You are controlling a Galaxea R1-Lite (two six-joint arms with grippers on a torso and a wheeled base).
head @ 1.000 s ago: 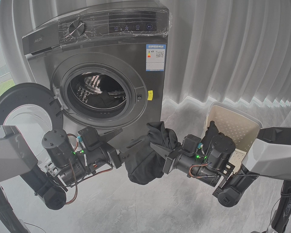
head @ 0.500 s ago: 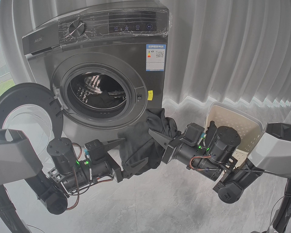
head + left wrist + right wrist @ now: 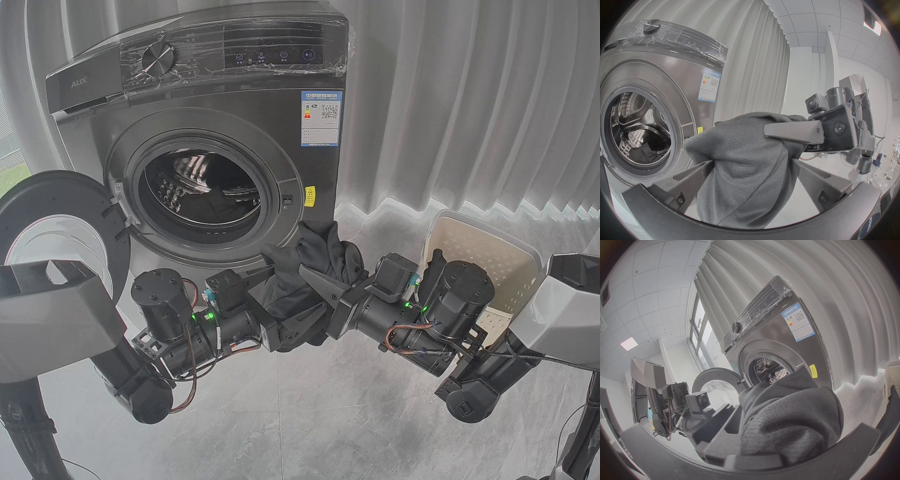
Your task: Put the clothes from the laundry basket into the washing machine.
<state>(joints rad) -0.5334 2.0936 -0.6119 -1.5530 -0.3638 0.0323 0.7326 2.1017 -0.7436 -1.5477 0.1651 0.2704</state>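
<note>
Black mesh cloth, one dark garment (image 3: 315, 250), hangs bunched in front of the washing machine (image 3: 206, 112), clear of the panel, just below the lower right of its drum opening (image 3: 200, 187). My right gripper (image 3: 312, 287) pinches the bundle partway down, so cloth rises above that grip and the rest bunches sideways toward my left gripper. My left gripper (image 3: 750, 165) has its fingers spread wide on either side of the hanging part; the cloth brushes both, but they aren't clamped. From both sets of fingers the opening lies up and in toward the machine, and the left arm sits on the side nearer it, by the swung-open door (image 3: 56, 206). I judge the next move is a handover from my right gripper to my left.

My count: one garment in hand, one dark piece (image 3: 215, 209) already in the drum, at least one more dark piece (image 3: 437, 265) in the single laundry basket (image 3: 487, 259) standing beyond the machine's right side.
</note>
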